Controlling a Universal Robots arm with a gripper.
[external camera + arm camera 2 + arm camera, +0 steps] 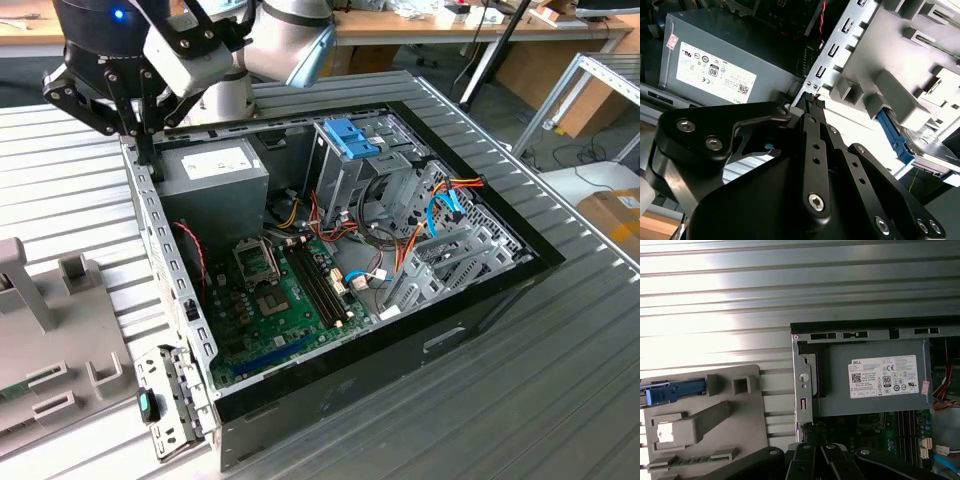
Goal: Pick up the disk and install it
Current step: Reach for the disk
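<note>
Disk is sitting out in the gray holder beside the computer case. 1 blue rail is showing in both wrist views, and the silver body is mostly tucking in behind a holder block. Gripper is hanging over the case corner next to the power supply, right above the metal rim. Its 2 fingers are looking pressed together with nothing between them. So nothing is being held, and the disk is sitting apart from it, untouched.

What I'm worrying about from here, just my guess:

- The fingertips are riding very near that rim. Any sideways travel toward the holder without lifting is risking a scrape or a hard stop on sheet metal.
- The holder is crowding the disk with raised blocks and posts. Fingers coming down off-centre are likely hitting plastic instead of straddling the disk.
- Those rails are looking like smooth plastic, so a grip on them alone is risking a slip or a twist. A tilted disk is probably going to jam going into the drive cage.
- Red, orange and blue cables are lying loose just beside the cage. A disk swinging in low is risking snagging 1 of them.
</note>
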